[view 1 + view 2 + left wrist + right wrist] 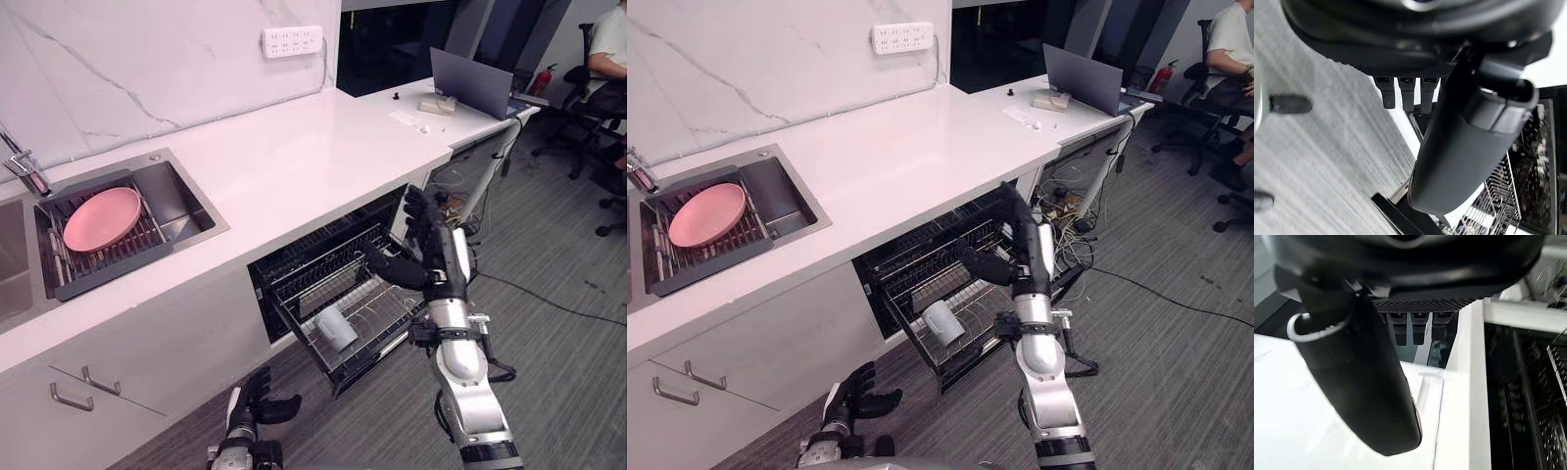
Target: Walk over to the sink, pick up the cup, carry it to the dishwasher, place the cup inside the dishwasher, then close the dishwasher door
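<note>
Cup (336, 328) lies on its side in the pulled-out dishwasher rack (375, 297), frame centre. My right hand (437, 252) hovers beside it, fingers apart, empty; my left hand (257, 399) hangs relaxed, bottom edge

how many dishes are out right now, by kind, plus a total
plates: 1, the pink plate on the sink rack
cups: 1, the white cup lying on its side in the pulled-out dishwasher rack
total: 2
</note>
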Robot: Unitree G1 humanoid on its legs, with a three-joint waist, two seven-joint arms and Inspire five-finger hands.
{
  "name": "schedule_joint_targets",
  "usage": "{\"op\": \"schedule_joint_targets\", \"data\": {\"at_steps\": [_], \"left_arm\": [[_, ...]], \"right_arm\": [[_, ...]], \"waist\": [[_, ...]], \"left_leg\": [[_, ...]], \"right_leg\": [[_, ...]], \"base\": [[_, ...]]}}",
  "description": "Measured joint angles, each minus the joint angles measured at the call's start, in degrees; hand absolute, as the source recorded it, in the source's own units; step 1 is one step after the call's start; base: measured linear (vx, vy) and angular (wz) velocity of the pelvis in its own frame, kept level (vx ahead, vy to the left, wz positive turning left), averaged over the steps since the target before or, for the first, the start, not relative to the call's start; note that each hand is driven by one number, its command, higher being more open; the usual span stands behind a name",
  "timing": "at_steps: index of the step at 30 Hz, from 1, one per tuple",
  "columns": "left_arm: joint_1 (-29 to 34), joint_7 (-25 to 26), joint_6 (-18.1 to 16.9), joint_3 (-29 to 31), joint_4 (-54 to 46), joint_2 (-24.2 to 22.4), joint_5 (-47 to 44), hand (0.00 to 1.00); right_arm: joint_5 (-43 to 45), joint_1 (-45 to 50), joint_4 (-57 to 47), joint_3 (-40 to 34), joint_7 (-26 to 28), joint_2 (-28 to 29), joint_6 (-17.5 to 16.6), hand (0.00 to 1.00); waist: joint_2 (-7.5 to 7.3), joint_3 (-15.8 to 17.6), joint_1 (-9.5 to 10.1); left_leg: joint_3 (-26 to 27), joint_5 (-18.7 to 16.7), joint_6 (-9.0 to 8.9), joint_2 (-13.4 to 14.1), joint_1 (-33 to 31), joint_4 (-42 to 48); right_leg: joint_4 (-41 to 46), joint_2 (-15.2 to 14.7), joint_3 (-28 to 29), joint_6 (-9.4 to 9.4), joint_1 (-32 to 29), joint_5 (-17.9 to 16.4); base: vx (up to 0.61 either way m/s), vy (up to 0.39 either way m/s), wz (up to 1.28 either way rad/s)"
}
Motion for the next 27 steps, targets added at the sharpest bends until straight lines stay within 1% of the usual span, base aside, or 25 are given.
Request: {"op": "schedule_joint_targets", "data": {"at_steps": [1,2,3,4,5,6,7,8,9,10,11,12,13,14,15,16,17,18,19,20,21,23,25,26,27], "left_arm": [[-0.51,-0.16,-0.14,-0.05,-0.01,-0.21,-1.03,0.9],[-0.92,-0.44,-0.98,-0.04,-0.19,-1.03,-3.05,0.9],[-1.63,-0.63,-1.34,0.08,-0.02,-1.1,-4.02,0.9],[-1.93,-0.64,-1.2,0.08,0.38,-1.19,-4.15,0.9],[-1.43,-1.03,-0.99,-0.11,0.9,-1.14,-4.35,0.9],[-0.5,-1.08,-0.79,-0.51,1.49,-1.18,-4.39,0.9],[-0.02,-1.1,-0.59,-0.68,1.55,-1.2,-4.37,0.9],[0.31,-1.1,-0.35,-1.19,1.56,-1.19,-4.34,0.9],[0.23,-1.2,-0.34,-1.81,1.56,-1.26,-4.16,0.9],[0.14,-1.55,-0.35,-2.59,1.57,-1.42,-3.78,0.9],[-0.21,-2.11,-0.36,-2.81,1.66,-1.17,-3.72,0.9],[-0.3,-2.36,-0.33,-2.88,1.75,-1.02,-3.71,0.9],[-0.86,-2.62,-0.09,-3.74,1.95,-0.11,-3.65,0.9],[-1.01,-2.92,-0.07,-4.02,2.09,0.4,-3.64,0.9],[-1.02,-2.98,-0.08,-3.99,2.08,0.64,-3.63,0.9],[-1.01,-2.96,-0.06,-3.95,2.07,1.61,-3.6,0.9],[-1.0,-2.94,-0.05,-3.96,2.08,2.65,-3.05,0.9],[-0.75,-2.92,-0.04,-3.96,2.08,3.41,-2.46,0.9],[-0.27,-2.91,-0.05,-3.96,2.08,3.89,-2.31,0.9],[0.06,-2.91,-0.1,-4.0,2.08,4.24,-2.14,0.9],[0.1,-2.91,-0.15,-4.07,2.08,4.48,-2.11,0.9],[0.04,-2.92,-0.16,-4.12,2.17,4.78,-2.11,0.9],[-0.3,-2.99,-0.18,-4.6,3.38,4.56,-2.11,0.9],[-0.23,-3.14,-0.14,-4.72,3.89,4.51,-2.09,0.9],[-0.44,-3.3,-0.16,-4.69,4.4,4.56,-2.09,0.9]], "right_arm": [[0.06,-0.23,0.02,-0.42,-0.33,-0.21,0.11,0.9],[0.09,-1.05,0.03,-0.6,-0.58,-0.91,0.31,0.9],[0.06,-2.42,-0.07,-0.79,-0.43,-1.24,0.28,0.9],[0.06,-3.08,-0.06,-0.91,-0.25,-1.34,0.31,0.9],[0.06,-3.86,-0.06,-0.57,-0.25,-1.65,0.3,0.9],[0.05,-4.61,-0.14,-0.03,-0.22,-1.83,0.28,0.9],[0.02,-4.82,-0.23,0.01,-0.14,-1.93,0.2,0.9],[0.01,-4.84,-0.5,-0.03,-0.05,-2.23,0.15,0.9],[-0.06,-4.86,-0.57,-0.23,0.0,-2.41,0.15,0.9],[-0.06,-4.85,-0.48,-0.69,-0.02,-2.97,0.2,0.9],[-0.16,-4.92,-0.23,-1.38,0.0,-2.68,0.27,0.9],[-0.16,-4.96,0.04,-1.49,-0.02,-1.99,0.58,0.9],[-0.31,-5.0,0.19,-0.82,0.3,-1.04,1.45,0.9],[-0.62,-5.27,0.4,-0.29,0.32,-1.03,1.81,0.9],[-0.87,-5.71,0.68,0.04,0.34,-1.06,1.96,0.9],[-1.34,-6.64,1.91,0.22,0.39,-0.97,2.28,0.9],[-1.35,-6.76,2.45,0.18,0.33,-0.96,2.52,0.9],[-1.37,-6.71,2.5,0.18,0.32,-0.98,2.68,0.9],[-1.56,-6.72,2.44,0.14,0.23,-0.99,2.68,0.9],[-2.65,-6.78,2.17,-0.05,0.05,-1.02,2.56,0.9],[-3.09,-6.97,2.16,-0.08,-0.05,-1.06,2.35,0.9],[-3.81,-7.07,2.16,-0.21,-0.53,-1.26,2.36,0.9],[-4.84,-7.1,2.17,-0.62,-1.4,-1.85,2.4,0.9],[-5.16,-7.08,2.17,-1.25,-1.71,-1.89,2.49,0.9],[-5.19,-7.13,2.13,-1.92,-2.16,-2.11,2.51,0.9]], "waist": [[0.28,0.25,0.01],[0.87,0.62,0.09],[0.68,1.31,0.11],[1.13,1.69,0.28],[0.45,2.34,0.47],[0.48,2.32,0.42],[0.58,2.26,0.38],[1.09,1.94,0.21],[1.69,1.57,0.19],[2.47,1.25,0.25],[2.29,1.58,0.77],[1.65,1.95,0.99],[0.8,2.33,0.9],[0.67,2.38,0.91],[0.68,2.42,0.84],[0.75,2.47,0.56],[0.53,2.6,0.49],[0.49,2.71,0.17],[0.51,2.72,0.08],[0.53,2.7,0.09],[0.6,2.69,0.09],[0.79,2.81,-0.16],[1.31,3.14,-0.98],[1.54,3.29,-1.4],[1.77,3.25,-1.35]], "left_leg": [[0.33,0.06,0.03,-0.11,-1.25,1.32],[0.34,1.33,-0.1,-0.79,-2.72,1.7],[4.7,-2.25,1.73,0.29,-3.12,3.08],[9.08,-5.25,3.76,1.81,-4.26,7.61],[15.6,-10.36,4.42,4.29,-5.14,16.01],[19.9,-12.59,4.18,6.8,-4.7,21.6],[21.29,-13.61,3.74,8.02,-4.31,23.65],[22.48,-15.07,2.17,10.13,-3.93,25.97],[22.09,-15.46,1.1,10.94,-3.6,25.55],[20.49,-16.7,-0.27,10.86,-2.34,22.25],[19.33,-17.45,1.38,8.29,-2.31,20.41],[18.98,-17.82,1.82,7.1,-2.27,20.5],[17.33,-19.06,3.87,3.89,-2.88,21.44],[16.66,-19.8,5.11,2.01,-2.79,21.55],[16.15,-20.2,5.85,0.9,-2.67,21.54],[14.92,-20.79,7.12,-0.57,-2.14,21.37],[14.01,-20.54,7.6,-1.47,-1.03,20.15],[12.93,-20.0,7.97,-2.43,0.45,18.29],[12.25,-19.47,8.19,-3.28,2.31,16.19],[11.69,-18.92,8.17,-4.32,4.41,13.68],[11.44,-18.82,8.13,-4.71,5.39,12.54],[11.01,-18.77,7.95,-4.82,6.52,11.2],[10.13,-18.98,7.33,-4.5,7.75,10.24],[9.65,-19.58,6.27,-4.07,8.82,10.09],[9.6,-20.3,5.03,-3.48,9.69,10.01]], "right_leg": [[0.49,-0.08,-1.02,-0.13,0.04,-0.08],[0.71,-0.2,-3.41,-0.46,0.61,-0.29],[-0.33,-0.73,-6.8,-0.69,1.51,-0.45],[-0.27,-0.93,-8.38,-0.68,2.01,-0.43],[-0.24,-2.06,-11.3,-0.44,2.89,-0.29],[-0.46,-3.2,-13.65,0.18,3.77,0.07],[-0.58,-3.68,-14.8,0.59,4.13,0.31],[-0.9,-4.33,-17.33,0.98,4.52,0.43],[-0.65,-4.83,-19.26,1.85,4.51,0.61],[1.06,-6.3,-21.48,3.31,3.97,0.49],[3.46,-8.76,-22.23,4.2,3.42,0.05],[5.23,-10.42,-22.63,4.33,3.21,-0.08],[9.46,-14.34,-22.93,4.57,2.93,-0.63],[13.76,-17.09,-21.97,2.81,2.0,-1.06],[17.36,-18.82,-19.86,-0.65,0.51,-1.51],[24.44,-19.64,-10.82,-4.69,-3.61,-2.78],[27.54,-17.18,-2.51,-2.12,-6.29,-4.67],[28.59,-14.05,3.51,-0.53,-7.65,-6.29],[28.03,-11.5,6.77,-0.1,-8.62,-7.42],[25.92,-9.17,7.94,-0.19,-9.75,-8.19],[23.92,-7.6,7.98,-0.4,-11.01,-8.3],[19.39,-4.54,8.39,-0.66,-14.65,-8.13],[15.74,-2.61,9.43,-1.05,-16.98,-5.71],[13.36,-1.29,10.61,-1.29,-17.05,-1.51],[12.7,-0.47,11.0,-1.35,-16.29,0.82]], "base": [[-0.17,0.04,1.3],[-0.21,0.08,1.38],[-0.19,0.058,1.38],[-0.18,0.05,1.29],[-0.16,0.052,1.16],[-0.13,0.084,1.11],[-0.08,0.132,1.16],[-0.04,0.137,1.12],[0.01,0.286,1.39],[0.04,0.292,1.09],[0.07,0.329,0.84],[0.12,0.367,0.78],[0.13,0.353,0.74],[0.15,0.35,0.74],[0.12,0.275,0.57],[0.17,0.295,0.59],[0.17,0.242,0.71],[0.18,0.149,0.62],[0.18,0.107,0.53],[0.21,0.108,0.34],[0.2,0.074,0.2],[0.19,0.008,0.1],[0.18,-0.056,0.16],[0.22,-0.106,0.11],[0.22,-0.112,0.0]]}}
